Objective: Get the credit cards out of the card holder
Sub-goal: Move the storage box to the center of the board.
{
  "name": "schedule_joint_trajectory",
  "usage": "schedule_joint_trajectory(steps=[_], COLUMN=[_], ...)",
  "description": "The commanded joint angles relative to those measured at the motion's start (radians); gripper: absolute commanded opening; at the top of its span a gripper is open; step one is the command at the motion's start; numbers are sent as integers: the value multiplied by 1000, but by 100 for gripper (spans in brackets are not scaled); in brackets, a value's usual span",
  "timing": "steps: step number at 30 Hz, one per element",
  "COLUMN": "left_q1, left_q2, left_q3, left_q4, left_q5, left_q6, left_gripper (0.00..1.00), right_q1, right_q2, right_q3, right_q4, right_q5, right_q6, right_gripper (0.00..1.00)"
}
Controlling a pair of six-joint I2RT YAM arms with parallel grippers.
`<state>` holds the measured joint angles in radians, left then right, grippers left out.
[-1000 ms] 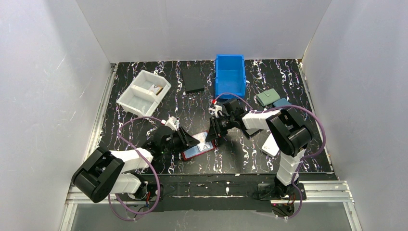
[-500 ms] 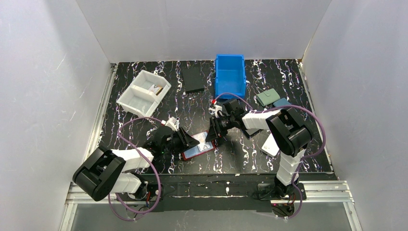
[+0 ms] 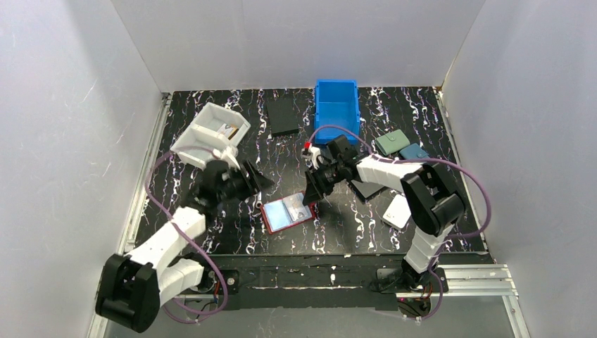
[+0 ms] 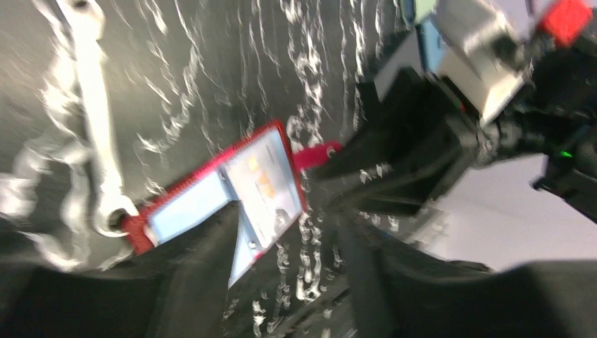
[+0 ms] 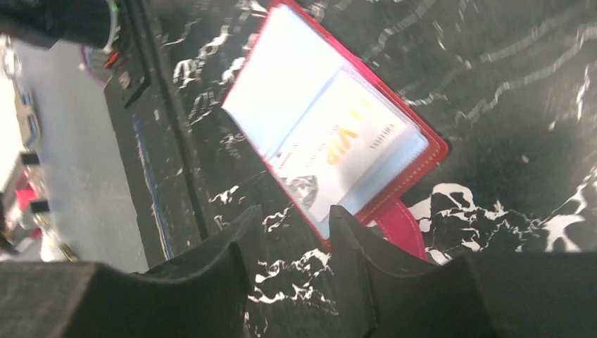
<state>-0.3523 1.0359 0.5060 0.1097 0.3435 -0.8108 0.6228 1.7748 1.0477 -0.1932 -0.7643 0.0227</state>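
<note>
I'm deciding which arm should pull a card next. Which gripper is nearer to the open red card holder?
Right. The right gripper hangs just over the card holder at its far right corner. The left gripper is near its far left corner, but higher up.

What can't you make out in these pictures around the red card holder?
- Card count in the card holder: top view too small, left wrist view motion-blurred.
- Small print on the whitish card: blurred in the right wrist view.
- White tray contents: too small, top view.
</note>
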Motion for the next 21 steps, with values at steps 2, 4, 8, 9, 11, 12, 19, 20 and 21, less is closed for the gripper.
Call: schedule_joint_trajectory(steps=[2, 4, 8, 9, 11, 12, 19, 20, 21], left_q1=[110, 156, 288, 311, 344, 350, 385, 385, 385], left_q2=[11, 79, 255, 299, 377, 420, 740, 767, 792], left_q3=[419, 512, 636, 660, 710, 731, 988, 1008, 1025], left_q4=[-662, -698, -648, -630, -590, -575, -684, -683, -680], left_q5=[-260, -303, -179, -161, -151, -153, -248, -253, -266], left_q6=[357, 342, 241, 213, 168, 150, 105, 105, 104], left_gripper=[85, 98, 98, 98, 98, 94, 82, 81, 81], right_q1=[-13, -14, -15, -16, -19, -21, -34, -35, -36], right_q2=[-140, -149, -130, -125, -118, -114, -56, -50, -43], right_q3=[84, 103, 173, 178, 181, 183, 217, 220, 222], right_q4=[-235, -317, -459, -472, -482, -488, -551, -557, -560], right_q5=[-122, -138, -134, -130, -127, -129, -139, -140, -140], right_q6=[-385, -472, -621, -636, -652, -657, -704, -707, -712], right_gripper=[51, 52, 53, 53, 53, 53, 53, 53, 53])
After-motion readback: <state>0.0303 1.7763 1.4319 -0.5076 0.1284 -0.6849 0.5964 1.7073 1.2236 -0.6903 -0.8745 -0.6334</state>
